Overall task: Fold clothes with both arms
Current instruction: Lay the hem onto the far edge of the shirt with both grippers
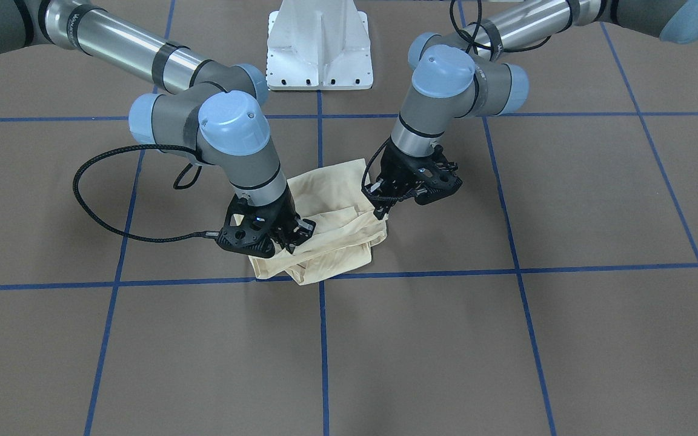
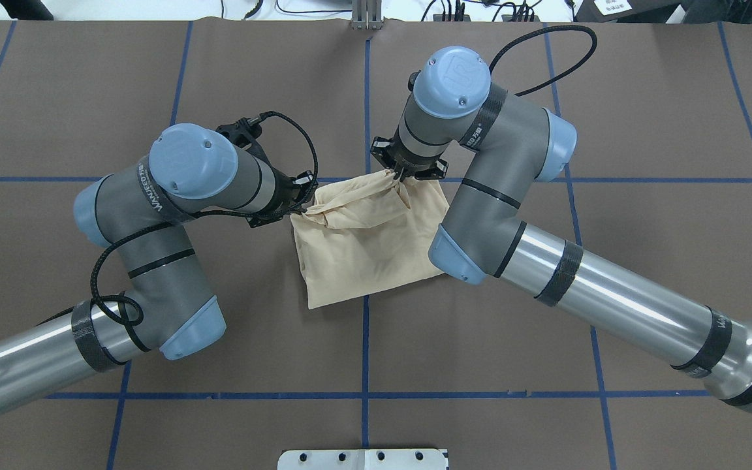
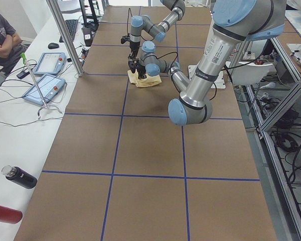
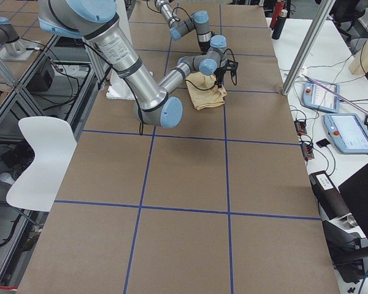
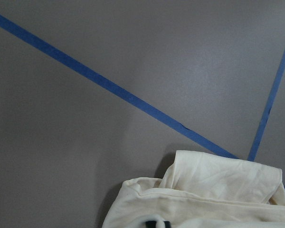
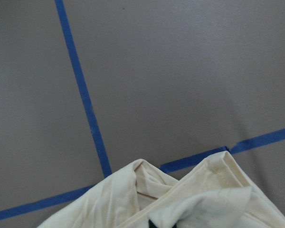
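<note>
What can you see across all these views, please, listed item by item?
shirt: one, pale cream-yellow, partly folded at the table's middle.
table: one, brown, gridded with blue tape.
pedestal base: one, white, at the robot's table edge.
teach pendants: two, grey, on the side bench.
bottles: two, black and red, on that bench.
chair: one, white, beside the table.
person: one, grey top, arms crossed, by the bench.
left arm: one, grey with blue caps, reaching the shirt's far edge.
right arm: one, same colours, likewise.
left gripper: one, black, shut on the shirt's far edge.
right gripper: one, black, likewise shut on it.
</note>
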Available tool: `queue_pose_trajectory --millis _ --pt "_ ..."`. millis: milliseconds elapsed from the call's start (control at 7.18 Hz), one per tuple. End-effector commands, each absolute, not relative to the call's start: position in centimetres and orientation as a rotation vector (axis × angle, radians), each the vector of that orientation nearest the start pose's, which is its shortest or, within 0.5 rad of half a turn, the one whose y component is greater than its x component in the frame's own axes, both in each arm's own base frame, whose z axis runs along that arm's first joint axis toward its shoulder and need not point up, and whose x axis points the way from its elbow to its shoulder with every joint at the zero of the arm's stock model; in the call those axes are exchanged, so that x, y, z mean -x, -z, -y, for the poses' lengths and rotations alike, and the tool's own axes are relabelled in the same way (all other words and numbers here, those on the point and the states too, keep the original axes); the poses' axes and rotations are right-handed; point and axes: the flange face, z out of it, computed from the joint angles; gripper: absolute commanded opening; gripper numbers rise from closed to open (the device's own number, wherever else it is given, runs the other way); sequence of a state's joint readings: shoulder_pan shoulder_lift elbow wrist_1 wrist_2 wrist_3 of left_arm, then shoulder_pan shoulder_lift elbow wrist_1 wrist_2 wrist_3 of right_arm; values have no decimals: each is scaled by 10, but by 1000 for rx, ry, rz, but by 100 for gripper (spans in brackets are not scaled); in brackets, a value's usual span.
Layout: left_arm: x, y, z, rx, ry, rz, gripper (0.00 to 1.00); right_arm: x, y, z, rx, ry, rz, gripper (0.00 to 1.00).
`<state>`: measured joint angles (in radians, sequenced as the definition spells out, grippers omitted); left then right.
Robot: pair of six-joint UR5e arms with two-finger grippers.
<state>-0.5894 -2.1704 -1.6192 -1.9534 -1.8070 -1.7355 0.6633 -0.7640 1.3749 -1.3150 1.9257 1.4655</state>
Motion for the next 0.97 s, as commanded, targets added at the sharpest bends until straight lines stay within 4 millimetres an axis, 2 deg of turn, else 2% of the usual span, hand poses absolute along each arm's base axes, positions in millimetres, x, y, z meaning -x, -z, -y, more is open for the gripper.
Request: queue_pose_trajectory --millis 0,139,278,418,557,696,835 --pt "-509 -244 472 -5 561 -1056 98 537 -224 552 -28 -371 957 100" --pt "-504 -243 474 -11 563 -1056 100 523 -227 568 -33 -390 956 100" --pt "-500 -243 476 -24 553 -1050 100 512 -223 575 -21 -393 970 100" --pt "-490 -241 483 -45 549 -1052 100 514 -215 570 -21 -380 985 100" --pt "-472 -253 477 -71 518 -1043 100 522 -200 553 -25 -352 1007 100" --pt "-443 -256 464 -113 466 -1056 100 530 -198 532 -41 -330 1014 100" --pt "-431 -256 461 -108 435 -1040 100 547 -197 492 -61 -296 1007 100"
